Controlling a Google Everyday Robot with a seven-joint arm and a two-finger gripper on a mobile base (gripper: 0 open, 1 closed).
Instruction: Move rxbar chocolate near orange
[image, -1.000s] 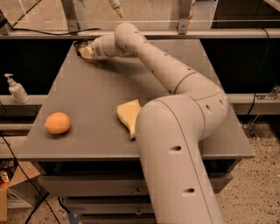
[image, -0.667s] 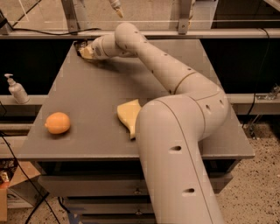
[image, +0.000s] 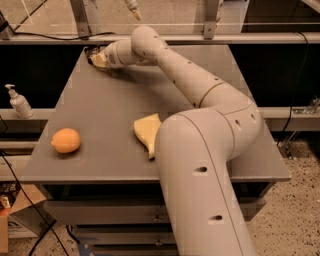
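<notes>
The orange (image: 65, 140) lies on the grey table (image: 115, 100) near its front left edge. My gripper (image: 98, 58) is stretched out to the table's back left corner, low over the surface. A small dark shape (image: 91, 51) shows right at the gripper's tip. It looks like the rxbar chocolate, but the gripper hides most of it. The gripper is far from the orange, across the length of the table.
A pale yellow wavy sponge (image: 146, 132) lies mid-table near the front, partly behind my arm (image: 200, 150). A soap dispenser bottle (image: 20, 102) stands on a ledge left of the table. A metal rail (image: 200, 37) runs behind the table.
</notes>
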